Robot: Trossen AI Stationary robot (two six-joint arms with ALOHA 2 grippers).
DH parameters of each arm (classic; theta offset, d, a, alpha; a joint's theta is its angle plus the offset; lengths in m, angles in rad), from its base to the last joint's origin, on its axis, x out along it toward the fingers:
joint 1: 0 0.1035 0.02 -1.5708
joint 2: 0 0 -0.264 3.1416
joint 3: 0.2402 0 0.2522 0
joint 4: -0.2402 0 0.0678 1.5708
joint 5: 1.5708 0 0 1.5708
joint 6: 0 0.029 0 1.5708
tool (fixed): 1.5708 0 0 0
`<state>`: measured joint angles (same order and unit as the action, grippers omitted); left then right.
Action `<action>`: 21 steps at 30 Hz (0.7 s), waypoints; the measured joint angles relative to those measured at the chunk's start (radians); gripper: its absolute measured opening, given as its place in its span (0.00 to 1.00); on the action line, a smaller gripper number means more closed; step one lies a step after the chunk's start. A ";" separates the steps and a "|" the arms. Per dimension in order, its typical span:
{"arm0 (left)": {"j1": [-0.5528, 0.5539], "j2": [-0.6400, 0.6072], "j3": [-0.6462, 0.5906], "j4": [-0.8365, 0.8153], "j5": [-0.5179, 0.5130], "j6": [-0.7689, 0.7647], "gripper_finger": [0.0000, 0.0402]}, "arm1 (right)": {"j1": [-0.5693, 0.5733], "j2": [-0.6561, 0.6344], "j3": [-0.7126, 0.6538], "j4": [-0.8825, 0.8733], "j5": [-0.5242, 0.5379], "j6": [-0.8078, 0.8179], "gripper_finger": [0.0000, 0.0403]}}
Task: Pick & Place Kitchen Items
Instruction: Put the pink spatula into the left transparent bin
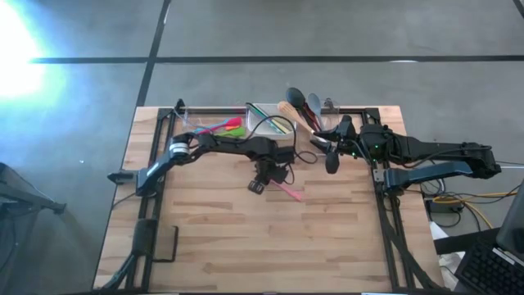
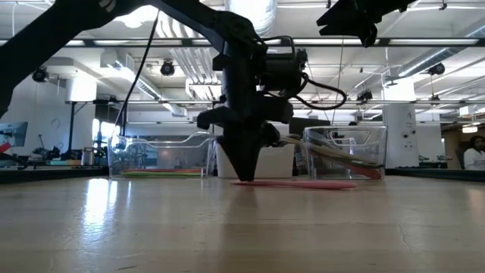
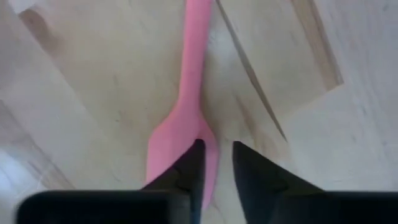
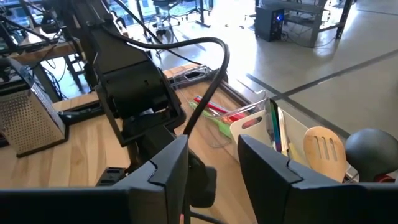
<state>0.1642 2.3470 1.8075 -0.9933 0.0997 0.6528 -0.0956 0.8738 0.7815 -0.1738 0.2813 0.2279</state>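
Left gripper (image 3: 216, 163), fingers slightly parted and gripping nothing, sits at the blade of the pink spatula (image 3: 186, 106) lying flat mid-table; closing off-centre could skid it; right gripper (image 4: 212, 163) open, hovering right.

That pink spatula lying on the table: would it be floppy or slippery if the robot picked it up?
The pink spatula looks thin and flat, so it probably won't roll and should be light. Its blade looks like soft silicone, so it may flex a little. It lies flush on the table, so the left gripper jaws could slide off its edge.
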 joint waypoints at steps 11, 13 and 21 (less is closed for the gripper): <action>-0.001 0.000 0.118 -0.081 0.004 0.156 0.59 | 0.000 0.000 0.000 -0.003 -0.006 -0.003 0.33; 0.002 0.001 0.132 -0.046 -0.017 0.194 0.63 | 0.000 0.000 0.000 -0.007 -0.012 -0.003 0.34; -0.002 0.003 0.151 -0.061 -0.062 0.281 0.64 | 0.005 0.000 0.000 -0.014 -0.027 -0.003 0.34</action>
<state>0.1621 2.3497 1.9582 -1.0547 0.0381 0.9339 -0.0910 0.8734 0.7818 -0.1875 0.2546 0.2249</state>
